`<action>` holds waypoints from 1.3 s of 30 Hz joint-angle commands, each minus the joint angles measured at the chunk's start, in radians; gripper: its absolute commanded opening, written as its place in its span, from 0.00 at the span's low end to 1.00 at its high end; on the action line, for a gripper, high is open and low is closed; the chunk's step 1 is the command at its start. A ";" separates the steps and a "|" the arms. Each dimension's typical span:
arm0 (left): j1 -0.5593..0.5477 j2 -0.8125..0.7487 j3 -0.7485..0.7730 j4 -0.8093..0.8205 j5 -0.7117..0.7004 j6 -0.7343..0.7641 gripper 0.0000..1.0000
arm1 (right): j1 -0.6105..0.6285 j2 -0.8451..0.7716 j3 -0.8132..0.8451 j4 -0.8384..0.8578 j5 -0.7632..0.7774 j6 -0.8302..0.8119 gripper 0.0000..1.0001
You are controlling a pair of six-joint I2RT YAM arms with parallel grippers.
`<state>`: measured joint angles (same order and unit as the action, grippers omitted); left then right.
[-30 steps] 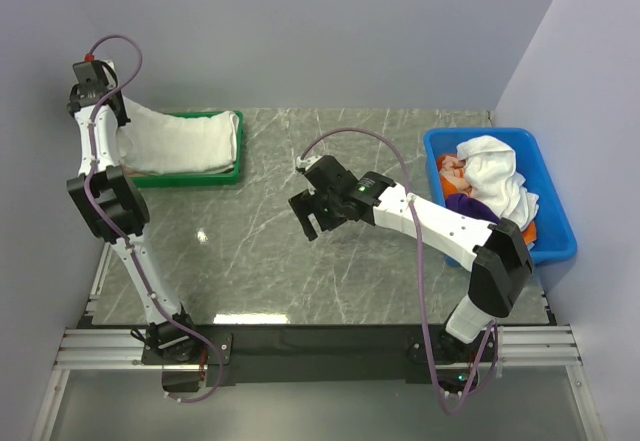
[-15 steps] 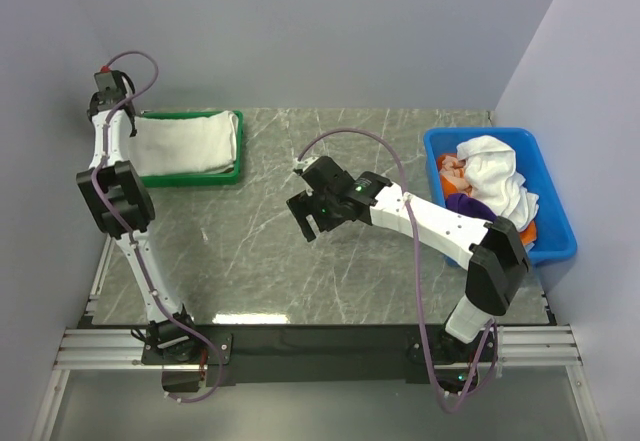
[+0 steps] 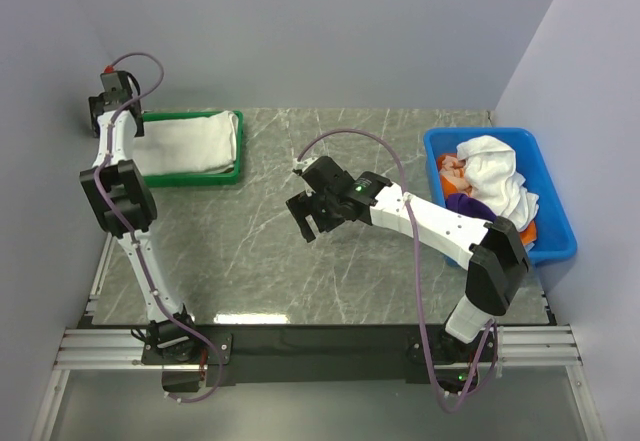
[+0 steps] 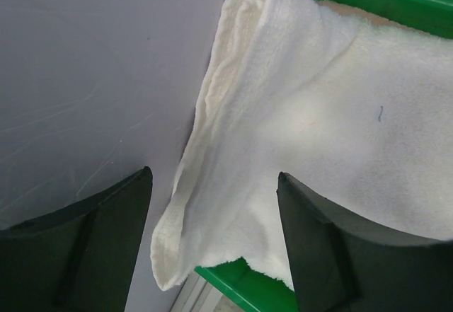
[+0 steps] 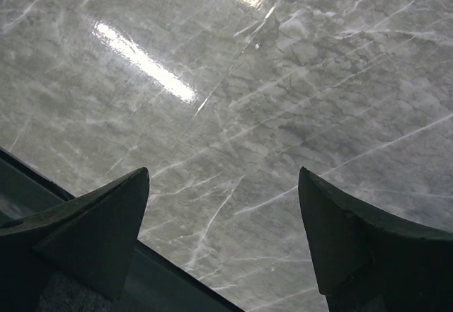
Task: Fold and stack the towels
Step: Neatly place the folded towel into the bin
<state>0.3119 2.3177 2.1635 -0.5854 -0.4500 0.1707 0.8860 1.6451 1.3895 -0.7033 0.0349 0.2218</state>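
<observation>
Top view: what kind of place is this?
Likely a robot lab cell: bare grey walls around a marble-patterned table, two white-and-black arms on a metal rail, a blue plastic bin of towels.

Folded towel in tray, desk back-left; loose towels piled in bin, desk right edge.

Grey marbled surface catching streaks of light, green tray sitting at its far left corner, blue bin sitting at its far right edge, the two lying well apart, on opposite sides.
</observation>
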 commanded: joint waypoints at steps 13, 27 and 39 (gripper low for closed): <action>-0.140 -0.319 -0.166 0.156 0.207 -0.293 0.58 | 0.010 -0.079 -0.066 0.119 0.002 0.034 0.91; -0.277 -0.256 -0.432 0.315 0.352 -0.456 0.05 | 0.004 -0.172 -0.207 0.212 0.007 0.037 0.91; -0.428 -0.233 -0.567 0.351 0.366 -0.496 0.01 | -0.009 -0.189 -0.273 0.275 -0.013 0.039 0.91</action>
<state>-0.0811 2.0930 1.6180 -0.2802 -0.0986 -0.3016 0.8833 1.5032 1.1305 -0.4854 0.0315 0.2531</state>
